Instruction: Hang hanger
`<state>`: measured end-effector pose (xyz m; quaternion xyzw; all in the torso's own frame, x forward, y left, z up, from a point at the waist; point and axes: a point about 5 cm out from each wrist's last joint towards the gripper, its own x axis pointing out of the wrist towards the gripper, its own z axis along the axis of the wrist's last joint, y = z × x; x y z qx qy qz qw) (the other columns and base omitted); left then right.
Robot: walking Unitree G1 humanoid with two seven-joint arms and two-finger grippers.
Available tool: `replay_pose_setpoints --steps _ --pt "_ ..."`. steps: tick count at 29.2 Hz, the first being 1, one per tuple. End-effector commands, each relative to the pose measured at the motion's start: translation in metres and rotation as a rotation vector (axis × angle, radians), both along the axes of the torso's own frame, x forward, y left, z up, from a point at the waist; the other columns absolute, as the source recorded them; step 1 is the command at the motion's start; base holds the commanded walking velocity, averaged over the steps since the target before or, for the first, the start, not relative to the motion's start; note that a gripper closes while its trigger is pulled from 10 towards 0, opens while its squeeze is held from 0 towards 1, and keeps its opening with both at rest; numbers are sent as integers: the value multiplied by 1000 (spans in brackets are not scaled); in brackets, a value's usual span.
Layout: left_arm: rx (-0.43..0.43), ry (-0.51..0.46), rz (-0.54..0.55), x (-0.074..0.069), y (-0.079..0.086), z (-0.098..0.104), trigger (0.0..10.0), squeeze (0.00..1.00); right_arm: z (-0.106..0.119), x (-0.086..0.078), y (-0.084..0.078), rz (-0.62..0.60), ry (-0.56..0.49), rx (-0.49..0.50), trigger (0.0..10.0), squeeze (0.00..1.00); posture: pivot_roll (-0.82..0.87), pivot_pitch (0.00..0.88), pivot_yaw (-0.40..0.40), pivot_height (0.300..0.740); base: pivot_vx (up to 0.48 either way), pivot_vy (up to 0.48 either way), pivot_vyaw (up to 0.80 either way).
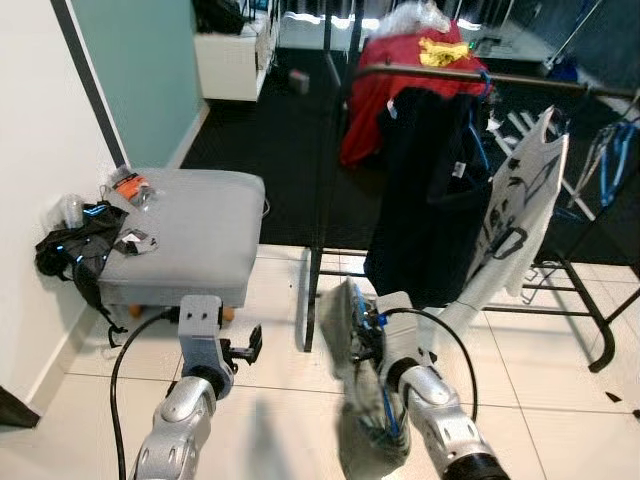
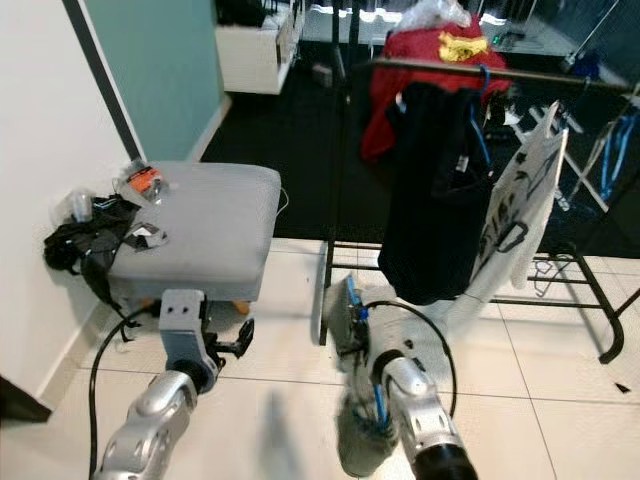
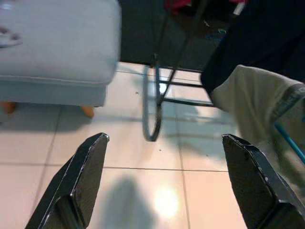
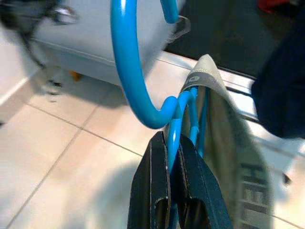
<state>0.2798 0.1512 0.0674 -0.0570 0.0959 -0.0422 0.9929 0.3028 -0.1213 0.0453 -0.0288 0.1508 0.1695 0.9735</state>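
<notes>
1. Low over the white tiled floor (image 1: 280,410), just in front of the clothes rack (image 1: 480,78), our right gripper (image 4: 172,157) holds the blue hanger (image 4: 128,71); our two black fingers (image 4: 155,186) are pressed together on the hanger's thin neck, right below the big curved hook.
2. Draped on that hanger is a grey-beige garment (image 4: 228,157) with a printed band; in the head views it hangs as a grey bundle (image 1: 362,400) beside our right forearm, close above the tiles.
3. Our left gripper (image 3: 167,162) hovers above the floor to the left of the bundle, with its fingers (image 3: 86,176) wide apart and gripping nothing.
4. Beyond our grippers stands the dark metal rack, its top rail carrying a black garment (image 1: 430,190) and a white printed shirt (image 1: 525,200); further back lies a red garment (image 1: 390,80) with a yellow patch.
5. More blue hangers (image 1: 610,155) show at the rack's right end, and the rack's base bars rest on the tiles where they meet a dark floor area behind.
6. On our left sits a grey padded stool (image 1: 190,230) on short wooden feet, with small cluttered items (image 1: 132,188) on its near-left corner.
7. A black bag (image 1: 75,250) lies between the stool and the white wall, touching the stool's side.
8. Above the stool, the wall turns teal (image 1: 140,70).
</notes>
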Motion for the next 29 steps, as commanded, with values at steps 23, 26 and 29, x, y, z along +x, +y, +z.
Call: replay_pose_setpoints --steps 23,26,29 --pt "0 34 -22 -5 -1 -9 10000 0 -4 1 -11 -46 8 -3 10000 0 18 0 0 740 -294 0 0" --pt "14 46 -36 -5 -2 -11 10000 0 -4 2 -11 -54 6 1 10000 0 24 0 5 740 0 0 0" --pt "19 49 -42 -2 -1 -11 10000 0 -4 4 -12 -67 3 5 10000 0 30 0 9 740 0 0 0"
